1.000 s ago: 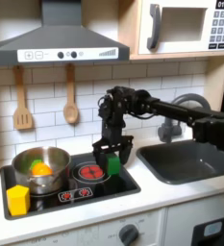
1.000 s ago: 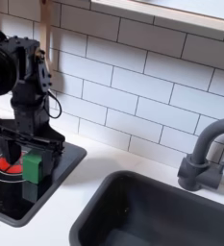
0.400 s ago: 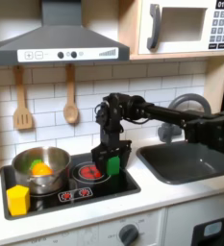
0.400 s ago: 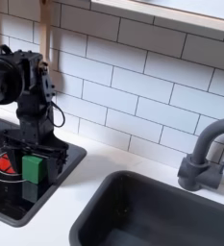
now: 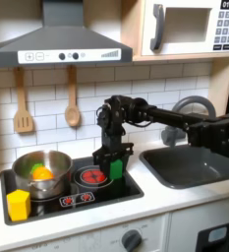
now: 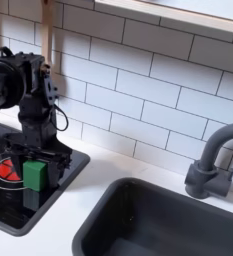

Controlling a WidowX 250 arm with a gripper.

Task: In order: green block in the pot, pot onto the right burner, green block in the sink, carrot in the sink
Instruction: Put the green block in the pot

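Green block (image 5: 116, 168) sits on the right burner (image 5: 91, 177), at the burner's 3 o'clock edge in the first exterior view, with the jaws (image 5: 113, 167) lowered around it; in the second exterior view the block (image 6: 34, 175) shows between the two dark fingers, jaws look spread on either side of it, contact not clear, so not clamped as far as can be told. Change: a second ago the fingers already bracketed the block; since then the hand has only eased slightly lower and sideways, and over the last fraction of a second it barely moved. Reads as the end of the approach, squeeze not yet done. Outward from the jaws: pot (image 5: 41, 171) on the left burner, at 9 o'clock from the block, well apart, with the carrot (image 5: 40, 173) inside it. Yellow block (image 5: 19, 204) on the stovetop at the pot's 7 o'clock, just beside it. Sink (image 5: 190, 165) at 3 o'clock from the block, set in the white counter (image 5: 155, 202), faucet (image 6: 210, 160) behind it. Task-wise this is step one, nothing delivered yet: likely next is closing on the cube, lifting, carrying it toward 9 o'clock over the pot rim.
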